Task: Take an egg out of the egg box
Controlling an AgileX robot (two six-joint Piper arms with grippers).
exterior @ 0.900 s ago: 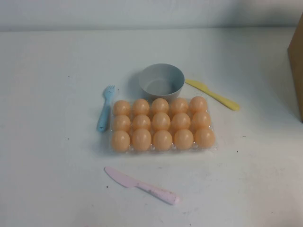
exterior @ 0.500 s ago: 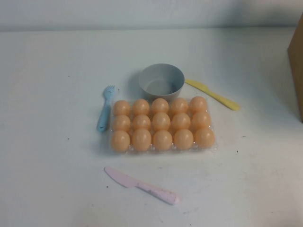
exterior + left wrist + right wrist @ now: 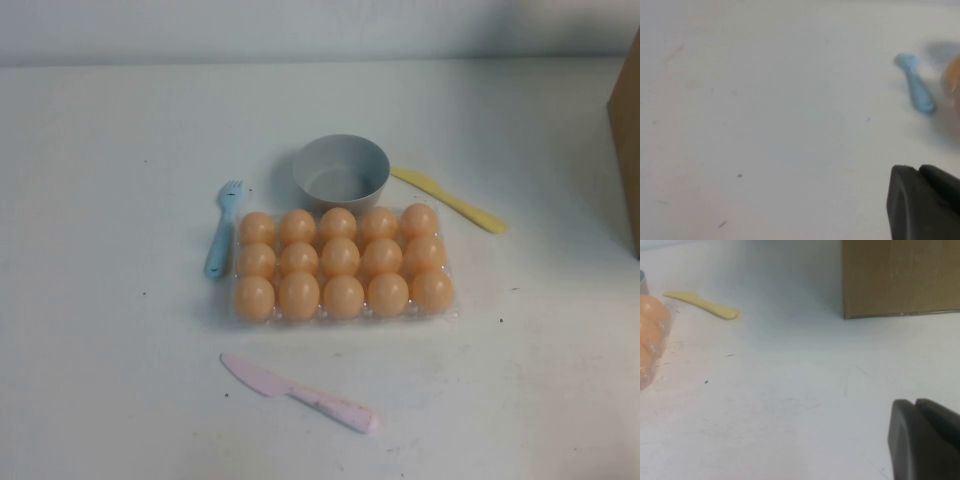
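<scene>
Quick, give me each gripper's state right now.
Left gripper: off to the left of the egg box, over bare table, holding nothing; shut.
Right gripper: off to its right, holding nothing; shut.

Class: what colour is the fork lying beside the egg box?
Light blue. The fork shows best in the high view.

egg box (image 3: 452, 312) open above | bowl (image 3: 341, 170) behind | fork (image 3: 222, 230) left | pink knife (image 3: 300, 393) front

Left pincer (image 3: 925, 202) and right pincer (image 3: 925, 440) hover low over table.
</scene>
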